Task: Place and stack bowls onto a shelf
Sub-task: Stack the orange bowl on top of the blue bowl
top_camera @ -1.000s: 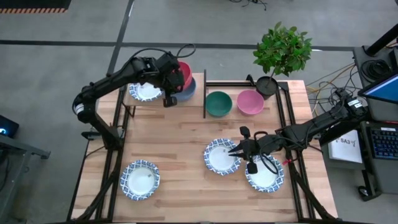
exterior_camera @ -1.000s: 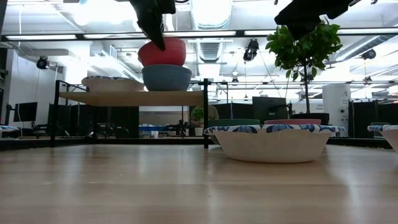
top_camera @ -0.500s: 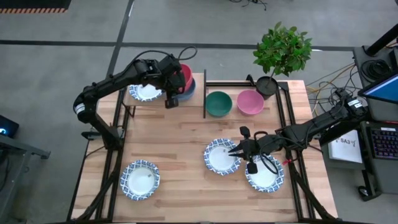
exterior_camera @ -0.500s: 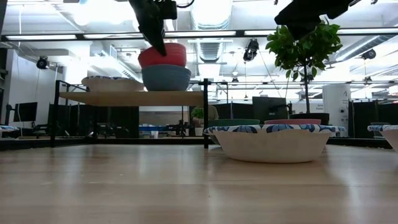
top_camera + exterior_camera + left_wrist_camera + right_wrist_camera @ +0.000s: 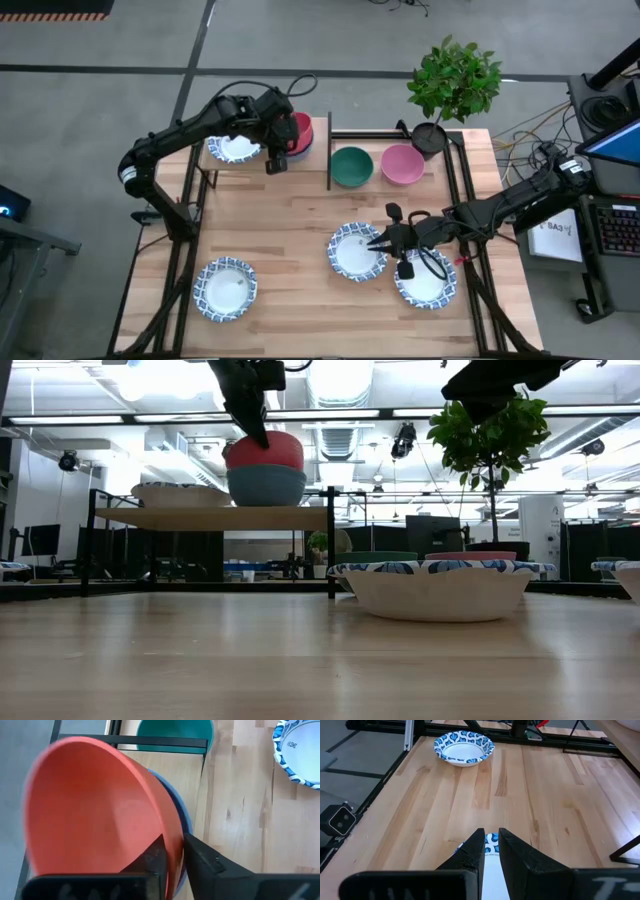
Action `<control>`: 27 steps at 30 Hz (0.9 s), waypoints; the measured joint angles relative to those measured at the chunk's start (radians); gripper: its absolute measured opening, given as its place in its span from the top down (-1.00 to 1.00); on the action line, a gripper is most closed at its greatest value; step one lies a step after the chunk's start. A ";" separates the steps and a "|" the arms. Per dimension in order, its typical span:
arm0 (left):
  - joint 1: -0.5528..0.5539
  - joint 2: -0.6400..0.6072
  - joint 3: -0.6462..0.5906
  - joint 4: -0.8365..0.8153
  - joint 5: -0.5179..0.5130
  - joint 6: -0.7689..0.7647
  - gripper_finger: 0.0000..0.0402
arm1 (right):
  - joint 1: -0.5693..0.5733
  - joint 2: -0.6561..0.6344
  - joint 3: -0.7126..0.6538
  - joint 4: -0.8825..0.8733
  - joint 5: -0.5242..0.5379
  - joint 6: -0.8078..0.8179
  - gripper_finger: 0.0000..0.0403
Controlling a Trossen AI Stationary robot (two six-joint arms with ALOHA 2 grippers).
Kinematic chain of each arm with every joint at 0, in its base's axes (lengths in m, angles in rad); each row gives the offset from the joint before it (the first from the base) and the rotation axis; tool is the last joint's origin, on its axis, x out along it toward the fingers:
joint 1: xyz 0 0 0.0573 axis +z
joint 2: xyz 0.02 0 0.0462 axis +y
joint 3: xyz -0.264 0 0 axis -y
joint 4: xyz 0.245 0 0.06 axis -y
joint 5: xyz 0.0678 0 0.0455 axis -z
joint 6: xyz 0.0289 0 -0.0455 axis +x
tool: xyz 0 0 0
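Note:
My left gripper is shut on the red bowl, which sits nested in the blue bowl on the shelf. A white bowl with a blue rim rests beside them on the shelf. The green bowl and the pink bowl stand on the table right of the shelf. My right gripper hangs high over a white bowl on the table, its fingers almost together. My left gripper holds the red bowl by its rim, on the side toward the table's left. One finger is inside the bowl and one outside. The fingers come from above, slanting down. The bowl's bottom sits in the blue bowl, slightly tilted.
Two more white bowls lie on the table, one under my right arm and one near the left front corner. A potted plant stands at the far right. The shelf's black upright separates the shelf from the green bowl.
My left gripper has moved down a little and toward the table's right with the red bowl. The bowl has sunk deeper into the blue bowl and now covers it almost wholly from above. The right arm has kept still.

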 joint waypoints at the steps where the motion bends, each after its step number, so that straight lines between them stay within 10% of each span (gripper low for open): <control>1: 0.000 0.000 0.000 0.000 0.000 0.000 0.73 | 0.000 0.000 0.000 0.000 0.000 0.000 0.79; 27: -0.006 -0.025 0.004 -0.027 -0.003 -0.017 -0.09 | 0.000 0.000 0.000 -0.002 0.000 0.000 0.79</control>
